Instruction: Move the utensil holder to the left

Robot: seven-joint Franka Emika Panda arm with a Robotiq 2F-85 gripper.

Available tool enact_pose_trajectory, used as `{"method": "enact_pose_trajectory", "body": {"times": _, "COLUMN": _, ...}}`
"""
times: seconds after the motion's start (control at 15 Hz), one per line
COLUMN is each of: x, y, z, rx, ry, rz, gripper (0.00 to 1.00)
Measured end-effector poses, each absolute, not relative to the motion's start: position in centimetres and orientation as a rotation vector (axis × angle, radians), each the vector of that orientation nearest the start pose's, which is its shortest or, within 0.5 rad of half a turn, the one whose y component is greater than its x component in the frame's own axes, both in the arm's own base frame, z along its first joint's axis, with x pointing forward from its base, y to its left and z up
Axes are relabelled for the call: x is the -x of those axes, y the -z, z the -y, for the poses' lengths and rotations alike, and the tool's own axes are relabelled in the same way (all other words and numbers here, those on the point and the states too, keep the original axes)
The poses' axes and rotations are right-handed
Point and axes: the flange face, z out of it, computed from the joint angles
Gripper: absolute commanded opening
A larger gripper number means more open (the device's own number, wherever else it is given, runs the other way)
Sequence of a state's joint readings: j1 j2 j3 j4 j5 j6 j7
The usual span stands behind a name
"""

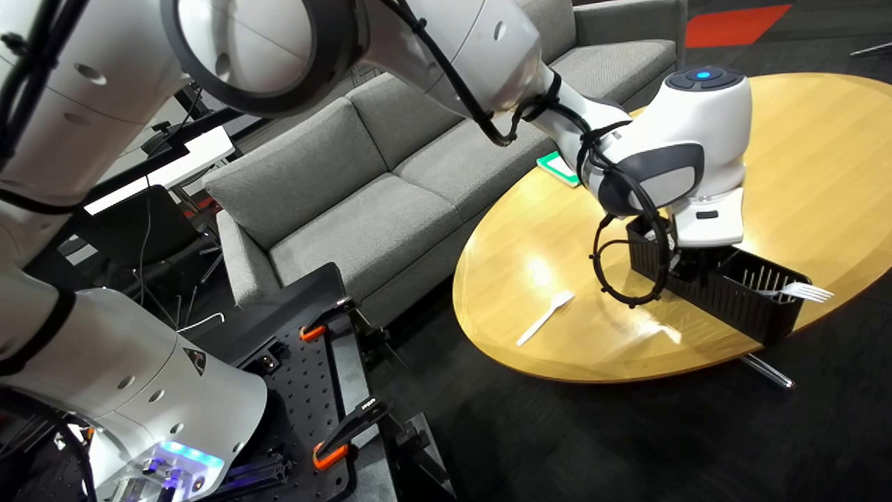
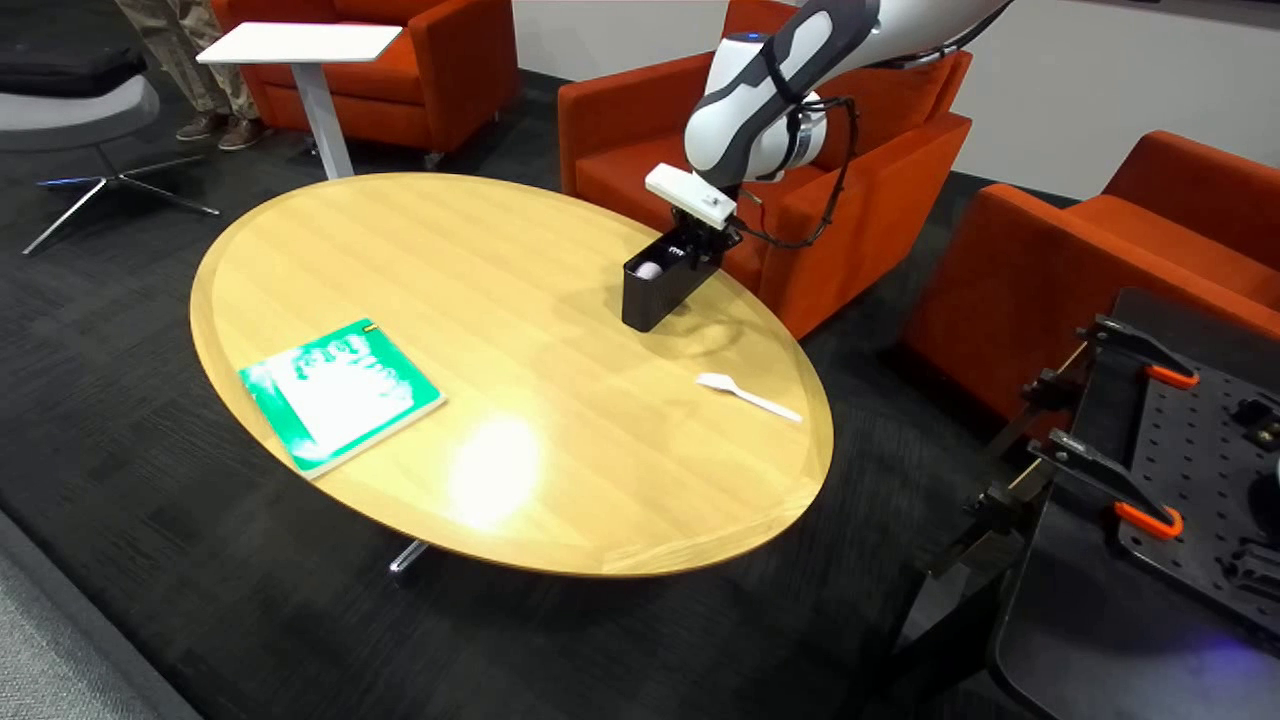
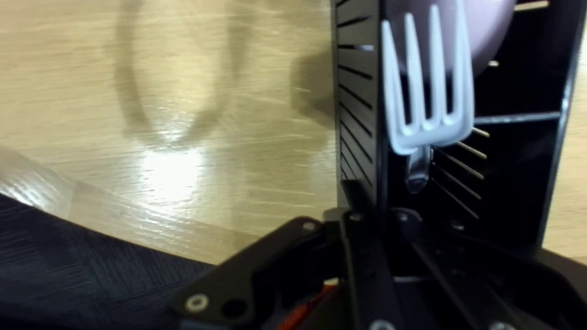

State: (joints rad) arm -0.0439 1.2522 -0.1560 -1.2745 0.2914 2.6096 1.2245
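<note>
The utensil holder (image 1: 739, 300) is a long black slotted box at the table's edge. It shows in both exterior views, end-on here (image 2: 650, 300). A white fork (image 1: 805, 291) sticks out over one end. In the wrist view, the holder's slotted side wall (image 3: 357, 101) runs up from the jaws, with a white fork (image 3: 431, 133) and a pale round thing (image 3: 486, 32) inside. My gripper (image 3: 378, 215) points down, one finger outside this wall and one inside, shut on it. The fingertips are hidden in the exterior views. I cannot tell whether the holder touches the table.
The oval wooden table (image 2: 520, 330) bears a lone white utensil (image 1: 546, 318), also here (image 2: 748, 396), and a green book (image 2: 345, 395). A grey sofa (image 1: 376, 209) stands along the table. An orange armchair (image 2: 630, 120) stands behind the holder. A cable loop hangs from my wrist.
</note>
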Motion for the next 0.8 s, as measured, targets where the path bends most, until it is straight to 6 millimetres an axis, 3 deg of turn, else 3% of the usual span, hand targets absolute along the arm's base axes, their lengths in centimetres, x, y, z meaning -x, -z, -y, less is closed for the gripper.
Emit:
{"method": "enact_pose_trajectory", "body": {"times": 0.47, "x": -70.6, "y": 0.1, "z": 11.9, "rx": 2.21, "ry": 0.136, "rz": -2.138, "gripper": 0.01}}
{"method": "enact_pose_trajectory", "body": {"times": 0.8, "x": -70.4, "y": -3.1, "z": 10.2, "rx": 2.327, "ry": 0.146, "rz": -2.036, "gripper": 0.01}}
